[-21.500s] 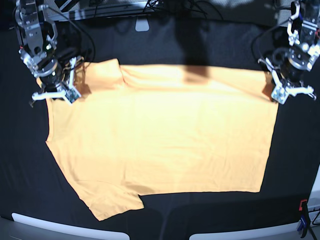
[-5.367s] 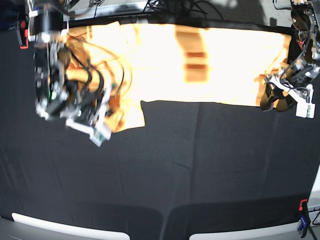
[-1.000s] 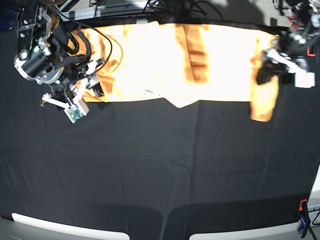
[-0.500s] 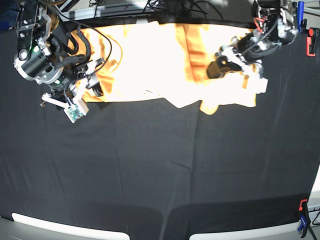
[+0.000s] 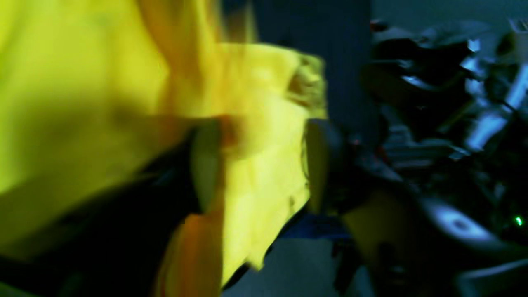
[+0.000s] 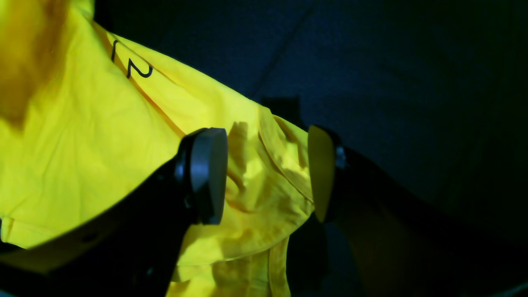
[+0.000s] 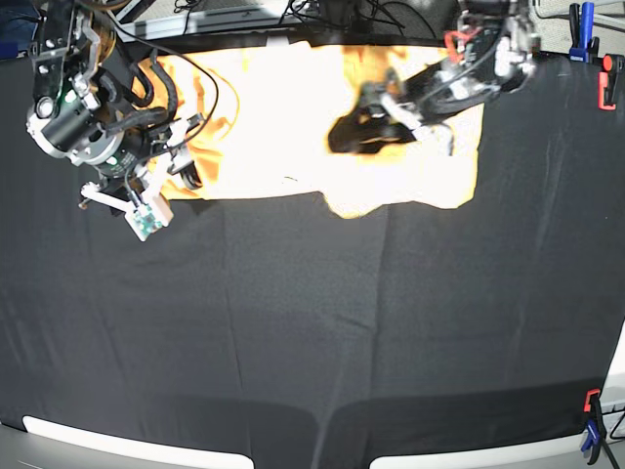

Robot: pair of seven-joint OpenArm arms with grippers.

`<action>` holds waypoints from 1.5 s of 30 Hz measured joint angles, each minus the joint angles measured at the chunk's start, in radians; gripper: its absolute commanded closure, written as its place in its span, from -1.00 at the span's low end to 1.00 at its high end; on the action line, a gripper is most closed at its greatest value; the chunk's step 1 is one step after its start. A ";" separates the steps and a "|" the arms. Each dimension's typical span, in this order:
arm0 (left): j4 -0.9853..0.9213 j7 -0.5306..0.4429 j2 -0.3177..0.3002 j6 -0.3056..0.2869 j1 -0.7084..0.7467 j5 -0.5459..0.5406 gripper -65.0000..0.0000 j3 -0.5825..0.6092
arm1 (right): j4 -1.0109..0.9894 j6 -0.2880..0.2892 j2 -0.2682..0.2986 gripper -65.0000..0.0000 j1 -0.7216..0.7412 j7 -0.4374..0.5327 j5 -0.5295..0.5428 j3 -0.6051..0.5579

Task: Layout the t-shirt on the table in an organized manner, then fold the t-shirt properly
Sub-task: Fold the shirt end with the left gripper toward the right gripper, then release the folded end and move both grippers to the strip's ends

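Observation:
The light orange-yellow t-shirt (image 7: 283, 127) lies as a long folded band along the far edge of the black table (image 7: 312, 332). My left gripper (image 7: 344, 137) reaches over the band's middle, with the shirt's right end doubled over leftward beneath it. In the blurred left wrist view its jaws stand apart (image 5: 260, 165) with shirt cloth (image 5: 82, 82) between them. My right gripper (image 7: 181, 171) hangs open over the shirt's left end. In the right wrist view (image 6: 268, 173) a shirt corner (image 6: 103, 136) lies between the fingers, ungripped, with small black marks (image 6: 132, 66) farther up the shirt's edge.
Red (image 7: 605, 83) and blue (image 7: 584, 20) clamps sit at the far right edge, and another clamp (image 7: 591, 430) at the near right corner. Cables (image 7: 342, 15) run behind the table. White pieces (image 7: 127, 445) line the front edge.
My left gripper has swept from the far right to the middle, dragging the shirt's right end leftward over the band. The right arm has moved a little and opened its gripper.

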 measured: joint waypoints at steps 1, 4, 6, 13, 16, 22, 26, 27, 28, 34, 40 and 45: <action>0.000 0.003 0.003 -0.008 -0.011 -0.011 -0.12 0.000 | 0.000 0.000 0.000 0.06 0.000 0.000 0.000 0.000; 0.000 0.034 0.004 -0.011 -0.048 -0.017 -0.12 -0.003 | 0.000 0.000 -0.001 0.06 0.000 -0.004 0.004 0.007; 0.003 0.062 -0.002 -0.044 -0.066 -0.013 -0.12 -0.004 | 0.000 -0.008 -0.003 0.06 0.001 -0.019 0.060 0.045; 0.034 0.067 0.001 -0.084 -0.109 0.055 -0.12 -0.127 | -0.042 -0.011 0.017 0.06 -0.028 -0.057 0.344 0.326; 0.034 0.060 -0.039 -0.089 -0.114 0.069 -0.12 -0.204 | -0.130 -0.010 0.048 0.06 -0.067 -0.069 0.365 0.370; 0.034 0.021 -0.144 -0.089 -0.112 0.160 -0.12 -0.308 | -0.299 0.019 0.071 0.06 -0.093 -0.090 0.412 0.372; 0.035 -0.030 -0.193 -0.089 -0.093 0.178 -0.12 -0.348 | -0.407 0.042 0.073 0.06 -0.072 -0.091 0.420 0.368; 0.035 -0.048 -0.205 -0.089 -0.082 0.182 -0.12 -0.351 | -0.433 0.042 0.073 0.06 -0.063 -0.091 0.420 0.368; 0.035 -0.066 -0.212 -0.089 -0.071 0.181 -0.12 -0.351 | -0.460 0.045 0.073 0.06 -0.051 -0.091 0.420 0.368; 0.035 -0.126 -0.225 -0.089 -0.037 0.257 -0.12 -0.350 | -0.563 0.065 0.075 0.06 -0.012 -0.081 0.423 0.325; 0.035 -0.131 -0.225 -0.089 -0.039 0.257 -0.12 -0.350 | -0.567 0.065 0.080 0.06 -0.008 -0.071 0.515 0.190; 0.035 -0.131 -0.225 -0.090 -0.039 0.257 -0.12 -0.350 | -0.567 0.059 0.080 0.07 -0.003 -0.063 0.526 0.077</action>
